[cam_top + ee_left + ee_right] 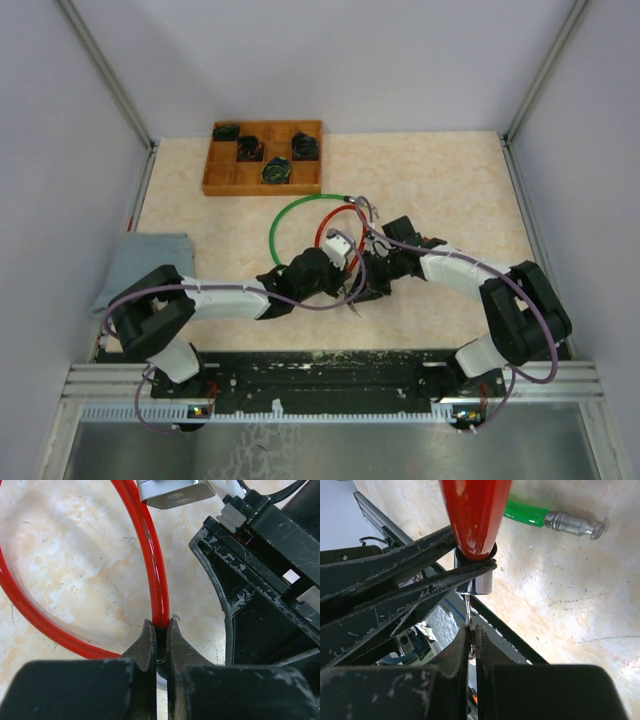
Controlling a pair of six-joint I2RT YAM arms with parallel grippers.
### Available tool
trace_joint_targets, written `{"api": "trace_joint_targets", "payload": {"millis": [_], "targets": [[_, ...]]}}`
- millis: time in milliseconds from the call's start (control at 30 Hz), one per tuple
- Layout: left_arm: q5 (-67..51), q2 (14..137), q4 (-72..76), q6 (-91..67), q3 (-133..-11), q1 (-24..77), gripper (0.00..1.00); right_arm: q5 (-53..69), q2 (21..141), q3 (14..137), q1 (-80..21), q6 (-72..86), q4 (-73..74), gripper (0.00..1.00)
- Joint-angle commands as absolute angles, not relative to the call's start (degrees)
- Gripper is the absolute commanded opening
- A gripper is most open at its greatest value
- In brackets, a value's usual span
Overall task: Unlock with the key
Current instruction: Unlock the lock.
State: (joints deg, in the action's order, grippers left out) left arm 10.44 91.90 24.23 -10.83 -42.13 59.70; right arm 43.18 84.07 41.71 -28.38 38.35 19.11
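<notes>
A red cable lock (156,570) lies looped on the table, and my left gripper (160,628) is shut on the cable next to its silver lock barrel (481,582). From the barrel's underside a thin metal key (469,611) sticks out, with my right gripper (472,632) shut on it. In the right wrist view the left gripper's black fingers (395,577) clamp the red cable just above the barrel. Both grippers meet at the table's middle (352,282) in the top view. How deep the key sits is hidden.
A green cable lock (290,215) curves behind the red one, its silver pin end (575,525) lying loose on the table. A wooden compartment tray (225,178) with dark items stands at the back left. A blue-grey cloth (145,262) lies at the left edge.
</notes>
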Motion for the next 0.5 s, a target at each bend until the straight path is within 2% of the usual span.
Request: {"api": "trace_joint_targets", "payload": {"millis": [0,467], "targets": [[10.5,90.8,25.9,-9.6,-43.7,61.6,0.0,41.8,84.4,46.0,-28.7,36.8,19.0,0.0],[10.5,89.7,24.6,-10.6,-44.5,63.2,0.0,40.7,84.7,48.3,-27.2,36.1,19.9,0.0]]}}
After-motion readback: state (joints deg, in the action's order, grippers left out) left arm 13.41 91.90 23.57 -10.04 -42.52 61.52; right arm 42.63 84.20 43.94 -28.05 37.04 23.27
